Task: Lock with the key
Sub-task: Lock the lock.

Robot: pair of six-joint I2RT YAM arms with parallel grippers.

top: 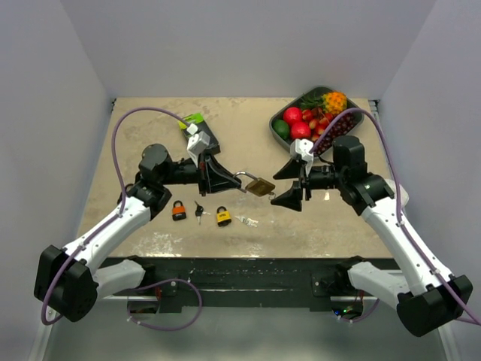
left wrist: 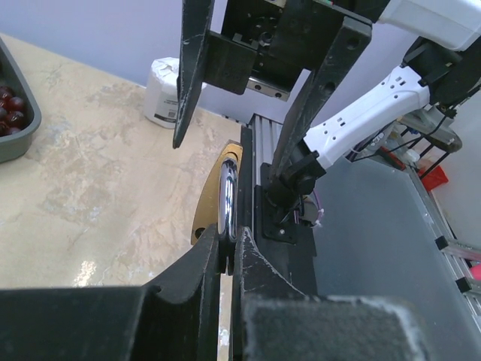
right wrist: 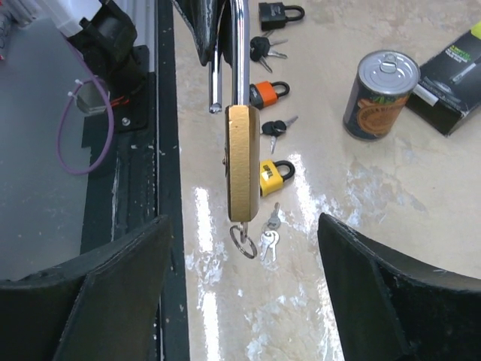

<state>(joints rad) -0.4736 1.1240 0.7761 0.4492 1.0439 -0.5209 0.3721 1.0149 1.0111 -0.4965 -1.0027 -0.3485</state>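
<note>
My left gripper (top: pixel 239 180) is shut on the steel shackle (left wrist: pixel 228 199) of a brass padlock (top: pixel 261 186) and holds it above the table. In the right wrist view the padlock (right wrist: pixel 243 162) hangs edge-on. Its shackle (right wrist: pixel 239 45) is open, with one leg end free above the body. A key with a ring (right wrist: pixel 243 242) sits in the padlock's underside. My right gripper (top: pixel 295 183) is open and empty. It faces the padlock, with its fingers (right wrist: pixel 120 286) spread wide to either side of the key and not touching it.
On the table lie an orange padlock (top: pixel 178 210), a black key (top: pixel 198 210), a yellow padlock (top: pixel 223 216) and loose silver keys (top: pixel 245 220). A fruit tray (top: pixel 279 113) stands at the back right. A tin can (right wrist: pixel 379 94) and a black box (right wrist: pixel 455 83) stand behind the left arm.
</note>
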